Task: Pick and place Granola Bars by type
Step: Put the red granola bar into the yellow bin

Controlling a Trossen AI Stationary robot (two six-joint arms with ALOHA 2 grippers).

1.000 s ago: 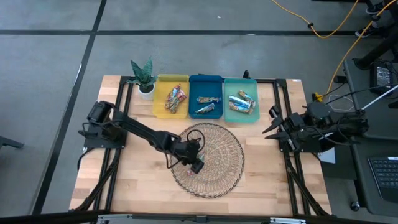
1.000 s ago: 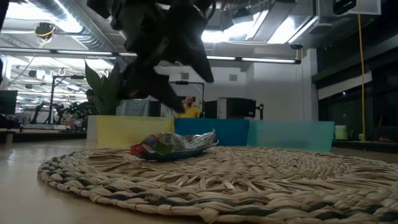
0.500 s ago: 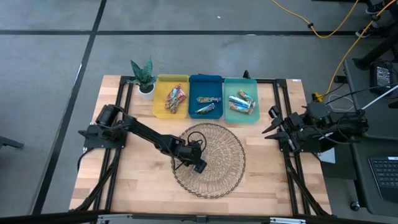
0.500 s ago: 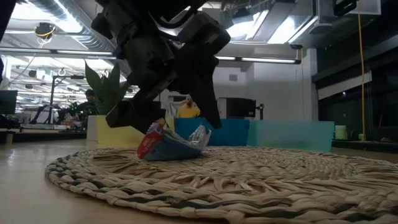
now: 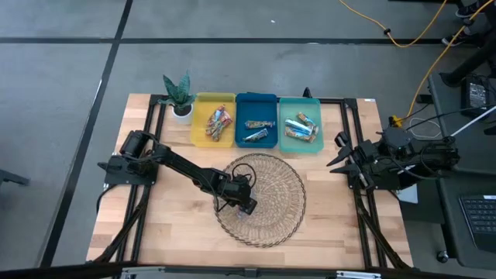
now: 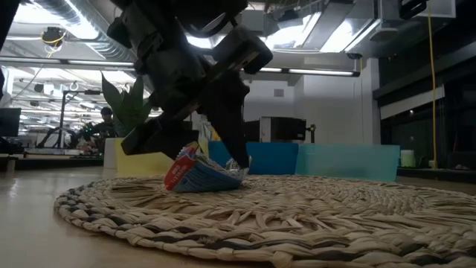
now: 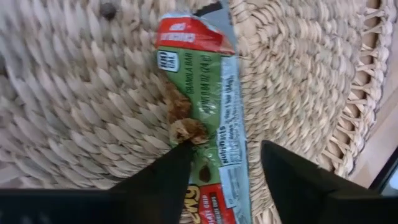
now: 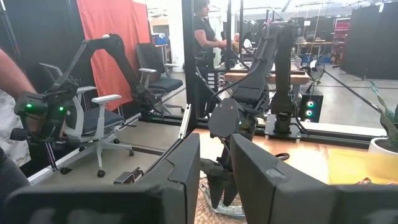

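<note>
The left gripper [image 7: 217, 171] straddles the granola bar [image 7: 202, 106] with parted fingers; the light, slick, crinkly wrapper likely suits a mid-length pinch

Light wooden slatted table [image 5: 155, 225]. Round woven wicker mat [image 5: 283, 190] at centre. Along the far edge, three rectangular plastic trays touching side by side: yellow [image 5: 200, 116], blue [image 5: 256, 101], teal [image 5: 297, 102]. Small potted green plant in white pot [image 5: 178, 97] just beside the yellow tray.
</note>
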